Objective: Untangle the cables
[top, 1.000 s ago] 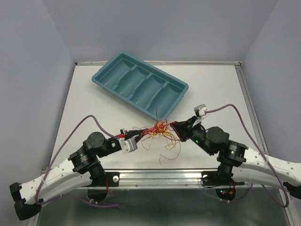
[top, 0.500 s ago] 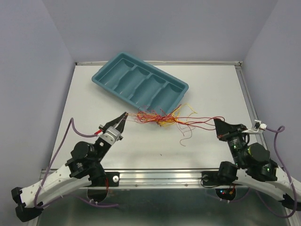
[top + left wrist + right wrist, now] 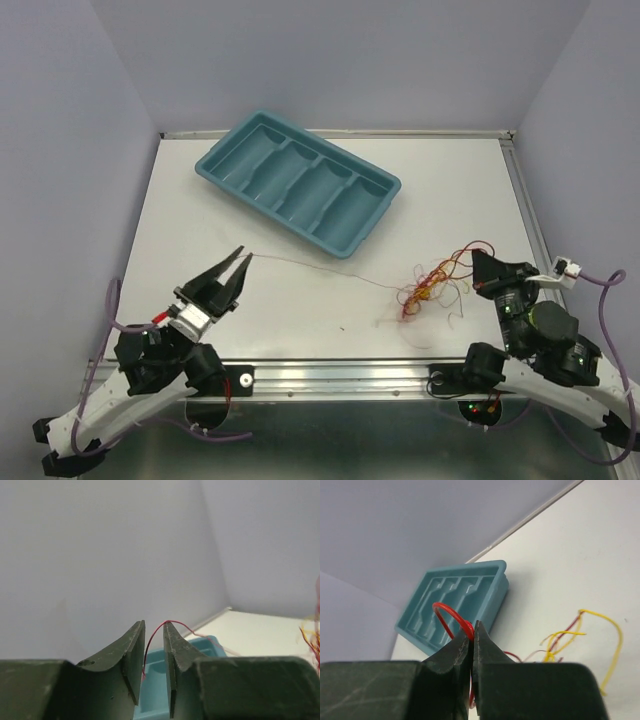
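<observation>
cables (image 3: 430,290) dragged right, single strand stretched toward left hand (image 3: 245,255)

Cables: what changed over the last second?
The hands drew apart. The left hand opened and let the cables slip, and they went right with the right hand, which is shut on a red one. One thin strand trails to the left hand. The tray stayed put.

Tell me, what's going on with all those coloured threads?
Two robot arms are untangling thin red, yellow and orange cables. The right gripper is clamped on a red one, with the bundle beside it. The left gripper is open, one strand lying loose between its jaws and trailing to the bundle. The blue tray sits behind.
</observation>
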`<state>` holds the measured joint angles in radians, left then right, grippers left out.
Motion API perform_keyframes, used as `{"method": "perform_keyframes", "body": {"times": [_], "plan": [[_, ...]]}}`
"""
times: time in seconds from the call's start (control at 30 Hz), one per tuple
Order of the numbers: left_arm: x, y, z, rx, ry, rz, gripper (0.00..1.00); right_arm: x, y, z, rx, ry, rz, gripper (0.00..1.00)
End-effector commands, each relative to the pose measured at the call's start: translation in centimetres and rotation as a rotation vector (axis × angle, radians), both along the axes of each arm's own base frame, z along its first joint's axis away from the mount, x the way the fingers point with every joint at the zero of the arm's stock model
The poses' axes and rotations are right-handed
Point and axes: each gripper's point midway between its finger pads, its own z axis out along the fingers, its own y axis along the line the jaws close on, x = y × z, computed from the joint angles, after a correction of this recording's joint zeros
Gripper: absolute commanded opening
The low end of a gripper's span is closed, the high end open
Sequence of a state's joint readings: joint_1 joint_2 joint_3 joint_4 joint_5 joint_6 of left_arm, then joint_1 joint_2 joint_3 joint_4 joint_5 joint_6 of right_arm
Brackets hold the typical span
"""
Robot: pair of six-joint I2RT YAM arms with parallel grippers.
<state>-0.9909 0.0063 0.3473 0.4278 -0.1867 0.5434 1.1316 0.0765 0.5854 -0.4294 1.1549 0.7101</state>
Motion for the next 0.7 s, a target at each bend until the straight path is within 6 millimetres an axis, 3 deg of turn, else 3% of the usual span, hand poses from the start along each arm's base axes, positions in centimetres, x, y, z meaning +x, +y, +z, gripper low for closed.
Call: {"method": "perform_keyframes", "body": {"times": [0.0, 0.17, 0.23, 0.27, 0.3, 0.4, 0.47, 0.5, 0.6, 0.63, 0.67], "plan": [[-3.8, -5.7, -2.0, 0.262, -0.072, -0.302, 0.32, 0.3, 2.9, 2.2, -0.103, -0.028, 0.105, 0.0], [-5.0, -9.4, -5.5, 0.476, -0.053, -0.468, 0.32, 0.9, 9.5, 2.5, -0.261, -0.054, 0.312, 0.01], [-4.4, -10.5, -6.9, 0.53, -0.007, -0.486, 0.34, 1.1, 11.8, 2.1, -0.308, -0.054, 0.374, 0.01], [-4.3, -11.2, -8.0, 0.575, 0.014, -0.51, 0.42, 1.2, 12.2, 1.9, -0.317, -0.05, 0.379, 0.01], [-4.4, -11.6, -8.7, 0.605, 0.018, -0.525, 0.59, 1.2, 13.3, 1.7, -0.335, -0.053, 0.414, 0.0], [-4.5, -12.6, -10.3, 0.662, 0.036, -0.568, 0.73, 0.7, 14.7, 2.0, -0.343, -0.091, 0.487, 0.01], [-4.0, -13.2, -10.5, 0.647, 0.039, -0.563, 0.75, -0.2, 16.4, 2.5, -0.342, -0.154, 0.579, 0.01], [-3.9, -13.5, -10.5, 0.638, 0.041, -0.566, 0.75, -0.7, 17.1, 3.9, -0.316, -0.207, 0.623, 0.01], [-3.3, -14.6, -10.8, 0.622, 0.038, -0.576, 0.75, -1.4, 18.5, 5.4, -0.31, -0.249, 0.69, 0.01], [-3.0, -14.9, -10.3, 0.6, 0.031, -0.566, 0.75, -2.1, 19.1, 7.2, -0.294, -0.294, 0.735, 0.01], [-2.6, -15.5, -11.0, 0.611, 0.054, -0.57, 0.75, -2.3, 20.1, 7.4, -0.305, -0.295, 0.766, 0.01]]}}
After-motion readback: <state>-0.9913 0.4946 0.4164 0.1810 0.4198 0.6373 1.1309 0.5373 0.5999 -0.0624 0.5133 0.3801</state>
